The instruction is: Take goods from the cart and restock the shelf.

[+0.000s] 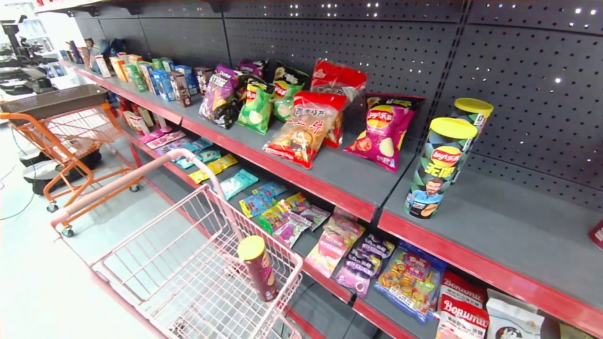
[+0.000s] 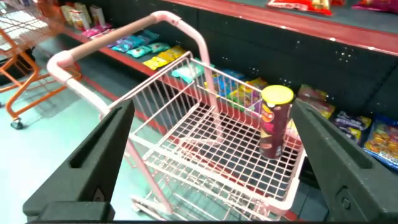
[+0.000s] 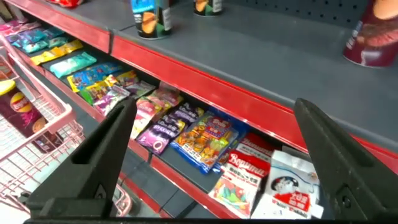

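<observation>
Chip can waiting in the pink cart, both end effectors gaping open.

The maroon chip can (image 1: 259, 269) with a yellow lid is standing upright in the pink cart (image 1: 118, 184), in the basket corner nearest the shelf (image 1: 494, 226). The left end effector (image 2: 212, 109) is hovering above the cart, fingers spread wide and gripping nothing. The right end effector (image 3: 216, 106) is hanging before the shelf's red edge, fingers likewise apart and empty. On the upper board, two dark cans (image 1: 440, 169) are standing upright beside leaning chip bags (image 1: 384, 132); an orange cart (image 1: 82, 129) is sitting farther along the aisle.
</observation>
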Available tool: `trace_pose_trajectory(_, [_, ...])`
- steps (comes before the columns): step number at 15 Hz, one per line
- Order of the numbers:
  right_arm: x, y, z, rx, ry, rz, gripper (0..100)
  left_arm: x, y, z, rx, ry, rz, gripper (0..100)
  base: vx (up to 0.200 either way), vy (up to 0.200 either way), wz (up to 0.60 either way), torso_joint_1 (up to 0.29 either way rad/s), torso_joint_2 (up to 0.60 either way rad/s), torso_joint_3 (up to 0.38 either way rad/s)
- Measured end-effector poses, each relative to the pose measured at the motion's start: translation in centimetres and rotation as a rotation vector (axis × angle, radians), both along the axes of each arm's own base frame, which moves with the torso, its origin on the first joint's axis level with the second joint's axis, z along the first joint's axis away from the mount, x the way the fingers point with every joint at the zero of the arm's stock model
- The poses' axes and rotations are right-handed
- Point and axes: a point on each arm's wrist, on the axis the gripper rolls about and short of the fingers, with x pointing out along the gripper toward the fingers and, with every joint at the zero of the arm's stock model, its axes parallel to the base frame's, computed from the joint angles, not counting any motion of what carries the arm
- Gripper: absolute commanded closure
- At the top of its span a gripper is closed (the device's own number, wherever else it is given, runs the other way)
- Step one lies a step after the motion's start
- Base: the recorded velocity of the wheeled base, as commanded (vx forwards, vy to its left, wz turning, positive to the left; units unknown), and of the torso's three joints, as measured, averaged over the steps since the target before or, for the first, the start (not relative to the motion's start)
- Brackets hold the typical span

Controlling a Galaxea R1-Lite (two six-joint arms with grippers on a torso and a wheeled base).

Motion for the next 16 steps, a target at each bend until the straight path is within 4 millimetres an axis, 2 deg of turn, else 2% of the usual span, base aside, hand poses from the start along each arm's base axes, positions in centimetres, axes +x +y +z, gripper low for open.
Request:
trace_pose_trajectory(6, [0.0,0.01,0.0,0.0,0.0,0.004,0,0.0,0.0,0.0,0.0,0.0,0.0,0,0.0,0.0,0.0,0.0,0.0,0.0])
trace_pose_trajectory(16, [0.0,0.01,0.0,0.0,0.0,0.004,0,0.0,0.0,0.0,0.0,0.0,0.0,0,0.0,0.0,0.0,-0.141,0.35,0.202])
